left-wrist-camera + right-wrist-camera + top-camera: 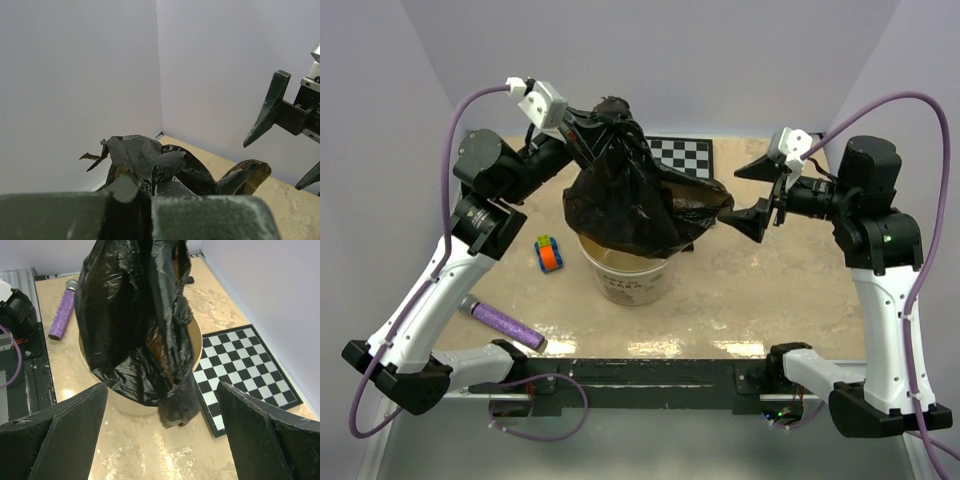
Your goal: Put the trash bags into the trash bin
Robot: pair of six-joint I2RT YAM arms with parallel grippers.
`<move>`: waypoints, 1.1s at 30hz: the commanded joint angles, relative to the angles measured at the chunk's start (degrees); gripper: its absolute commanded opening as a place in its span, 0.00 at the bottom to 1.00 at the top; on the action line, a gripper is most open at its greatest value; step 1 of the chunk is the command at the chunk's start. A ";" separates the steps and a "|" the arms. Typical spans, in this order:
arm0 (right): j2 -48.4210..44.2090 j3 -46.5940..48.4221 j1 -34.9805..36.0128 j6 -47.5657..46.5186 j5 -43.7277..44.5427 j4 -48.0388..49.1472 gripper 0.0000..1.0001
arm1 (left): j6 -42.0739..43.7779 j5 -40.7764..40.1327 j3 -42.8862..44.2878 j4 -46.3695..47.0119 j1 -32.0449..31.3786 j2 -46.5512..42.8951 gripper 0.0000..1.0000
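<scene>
We see the left gripper (582,135) pinched tight on the top of the black trash bag (630,200), so that the film hangs over the cream trash bin (625,282), with its lower folds in the air above the rim. The right gripper (732,194) stands spread wide just beside the bag's right edge, holding nothing. A chessboard (684,155) lies behind the bin.

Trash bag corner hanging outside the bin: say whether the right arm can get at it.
Probably yes: the right gripper stands open facing the trash bag, with nothing between them.
</scene>
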 commanded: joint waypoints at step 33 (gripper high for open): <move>-4.58 -2.23 0.71 16.39 -1.12 18.57 0.00 | 13.62 14.54 2.29 -16.57 0.10 -11.29 0.00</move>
